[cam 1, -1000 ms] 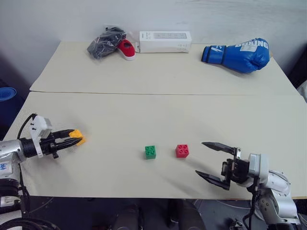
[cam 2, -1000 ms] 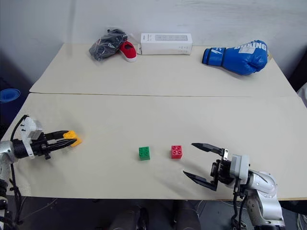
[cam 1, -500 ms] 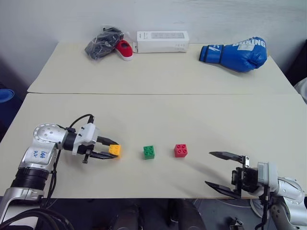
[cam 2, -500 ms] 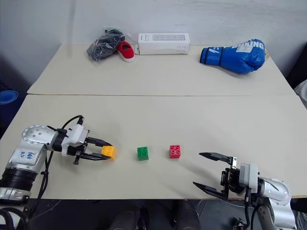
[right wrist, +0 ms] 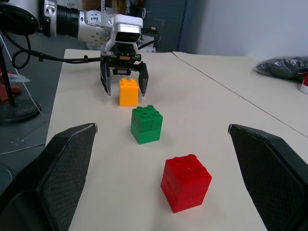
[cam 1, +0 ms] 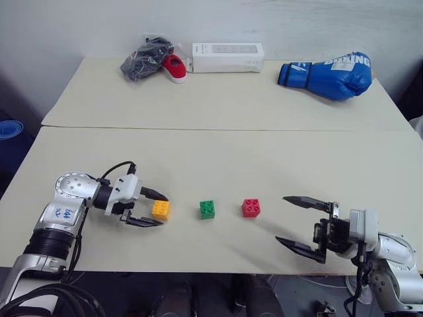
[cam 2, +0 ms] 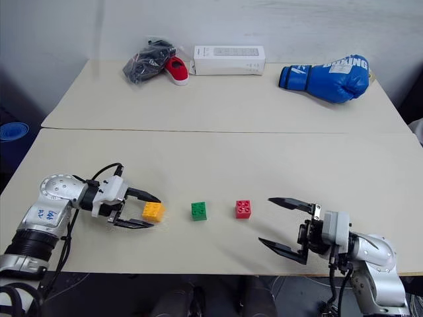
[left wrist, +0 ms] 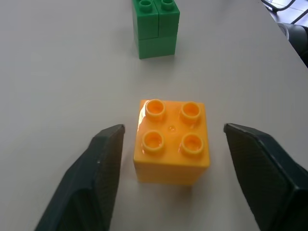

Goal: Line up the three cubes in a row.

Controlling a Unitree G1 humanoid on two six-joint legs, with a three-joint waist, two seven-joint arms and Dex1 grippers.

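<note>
Three studded cubes stand in a line near the table's front edge: yellow-orange cube (cam 1: 160, 210) on the left, green cube (cam 1: 207, 209) in the middle, red cube (cam 1: 250, 207) on the right. My left gripper (cam 1: 164, 211) is open and straddles the yellow-orange cube (left wrist: 172, 142), with a gap between each finger and the cube, which rests on the table. To the right of the red cube (right wrist: 186, 182), my right gripper (cam 1: 281, 219) hovers open and empty, pointing at the row.
On the far table lie a red shoe (cam 1: 174, 67) beside a dark bag (cam 1: 147, 58), a white box (cam 1: 227, 57) and a blue boxing glove (cam 1: 327, 71). A seam (cam 1: 218, 129) joins the two tables. A blue bin (cam 1: 8, 129) stands off the left side.
My left gripper carried the yellow-orange cube rightward toward the green one, then opened and let it go on the table. The right gripper stayed open, roughly in place.
</note>
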